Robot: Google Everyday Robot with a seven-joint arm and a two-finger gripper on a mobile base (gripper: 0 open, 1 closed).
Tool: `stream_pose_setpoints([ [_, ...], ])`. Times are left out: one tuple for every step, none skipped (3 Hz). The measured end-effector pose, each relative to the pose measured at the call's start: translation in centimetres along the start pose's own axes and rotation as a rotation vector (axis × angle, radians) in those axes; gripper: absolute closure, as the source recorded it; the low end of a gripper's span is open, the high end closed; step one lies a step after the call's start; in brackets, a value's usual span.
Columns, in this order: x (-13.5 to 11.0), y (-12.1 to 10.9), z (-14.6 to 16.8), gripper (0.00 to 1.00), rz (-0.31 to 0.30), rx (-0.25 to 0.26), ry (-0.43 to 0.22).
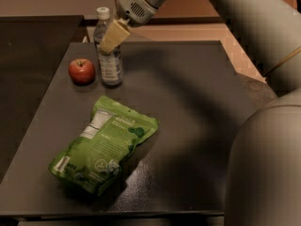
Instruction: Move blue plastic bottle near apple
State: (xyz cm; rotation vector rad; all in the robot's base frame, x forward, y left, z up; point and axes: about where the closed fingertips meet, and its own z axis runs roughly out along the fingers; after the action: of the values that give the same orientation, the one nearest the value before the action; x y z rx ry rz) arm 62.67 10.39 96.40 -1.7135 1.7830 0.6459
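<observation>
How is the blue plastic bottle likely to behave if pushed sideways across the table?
Standing tall and narrow, the blue plastic bottle would probably tip rather than slide. Its clear walls look thin, so they may flex under the hand, which grips it near the shoulder, high above the base.

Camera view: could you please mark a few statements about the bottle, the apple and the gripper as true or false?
1. The blue plastic bottle is upright. True.
2. The apple sits to the right of the bottle in the picture. False: it sits close to the bottle's left.
3. The green pouch lies flat on the table, nearer the camera than the apple. True.
4. The gripper hovers over the pouch. False: it is at the bottle's upper part, shut on it.
5. The bottle has no cap. False: its white cap is on.
</observation>
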Motion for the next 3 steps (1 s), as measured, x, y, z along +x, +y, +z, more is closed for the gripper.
stream_pose_setpoints([
  [-0.7,0.0,1.2,1.00,-0.005,-0.009,-0.003],
  [-0.7,0.0,2.0,0.82,-0.006,-0.009,0.005],
  [-0.3,0.0,2.6,0.58,0.000,-0.009,0.006],
])
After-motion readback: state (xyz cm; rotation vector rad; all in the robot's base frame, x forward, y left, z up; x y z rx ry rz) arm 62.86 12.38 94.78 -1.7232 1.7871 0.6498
